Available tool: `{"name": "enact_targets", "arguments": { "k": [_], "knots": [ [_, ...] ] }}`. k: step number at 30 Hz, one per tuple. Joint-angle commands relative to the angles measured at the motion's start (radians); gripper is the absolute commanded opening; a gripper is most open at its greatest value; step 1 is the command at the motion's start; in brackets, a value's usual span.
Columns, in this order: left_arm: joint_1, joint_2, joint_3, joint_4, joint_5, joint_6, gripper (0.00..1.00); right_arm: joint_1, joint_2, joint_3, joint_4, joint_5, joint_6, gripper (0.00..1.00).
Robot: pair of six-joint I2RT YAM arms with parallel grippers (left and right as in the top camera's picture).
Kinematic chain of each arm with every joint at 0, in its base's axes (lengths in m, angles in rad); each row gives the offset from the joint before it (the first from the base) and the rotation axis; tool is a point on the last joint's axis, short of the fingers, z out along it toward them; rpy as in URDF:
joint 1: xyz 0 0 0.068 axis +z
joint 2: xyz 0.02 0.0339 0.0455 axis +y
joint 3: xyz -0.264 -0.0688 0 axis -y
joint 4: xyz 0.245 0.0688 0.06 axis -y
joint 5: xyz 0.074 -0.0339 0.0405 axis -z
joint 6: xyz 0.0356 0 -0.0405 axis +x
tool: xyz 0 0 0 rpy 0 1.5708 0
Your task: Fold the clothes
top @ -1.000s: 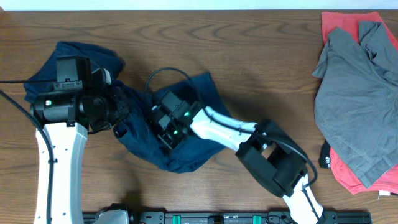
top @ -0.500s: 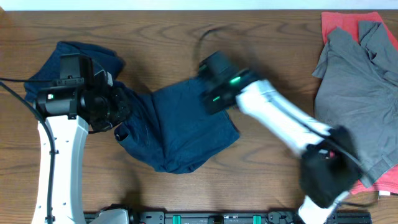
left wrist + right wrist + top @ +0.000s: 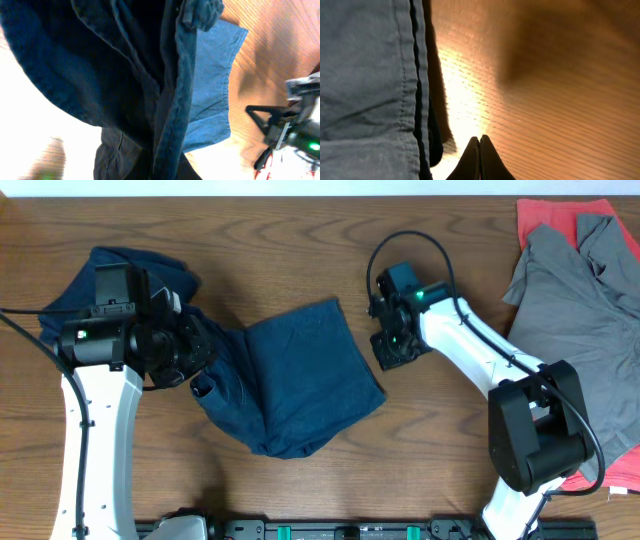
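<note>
The dark navy shorts [image 3: 300,380] lie spread in the middle of the table in the overhead view. Their left part is bunched up at my left gripper [image 3: 200,358], which is shut on that fabric. In the left wrist view the shorts [image 3: 130,75] hang close and hide the jaws. A second navy garment [image 3: 130,275] lies crumpled at the far left behind the left arm. My right gripper [image 3: 390,350] is shut and empty, over bare wood just right of the shorts' edge. The right wrist view shows its tips [image 3: 480,142] together beside the hem [image 3: 370,75].
A grey T-shirt [image 3: 570,330] lies on a red-orange cloth [image 3: 560,215] at the right edge, with a small black item [image 3: 522,435] beside it. Bare wooden table [image 3: 430,470] lies between the shorts and that pile.
My right gripper has left the shorts and moved right and back, off the fabric. The shorts' right part now lies flat and spread. The left arm has hardly moved.
</note>
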State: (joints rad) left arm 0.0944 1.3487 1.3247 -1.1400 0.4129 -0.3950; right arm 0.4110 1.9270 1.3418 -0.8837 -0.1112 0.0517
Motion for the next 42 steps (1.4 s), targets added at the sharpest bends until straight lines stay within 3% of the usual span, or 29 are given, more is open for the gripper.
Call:
{"name": "enact_targets", "arguments": {
  "k": [1,12,28,42],
  "knots": [
    [-0.002,0.004,0.021,0.016,0.018,-0.046,0.06,0.029,0.009,-0.051,0.034,-0.056,-0.022,0.01],
    [-0.131,0.009,0.021,0.114,0.009,-0.15,0.06,0.129,0.009,-0.208,0.216,-0.11,0.057,0.01],
    [-0.38,0.185,0.021,0.332,-0.013,-0.436,0.06,0.154,0.009,-0.211,0.21,-0.095,0.098,0.01],
    [-0.428,0.231,0.021,0.394,-0.03,-0.461,0.06,0.154,0.009,-0.211,0.198,-0.095,0.111,0.01]
  ]
}}
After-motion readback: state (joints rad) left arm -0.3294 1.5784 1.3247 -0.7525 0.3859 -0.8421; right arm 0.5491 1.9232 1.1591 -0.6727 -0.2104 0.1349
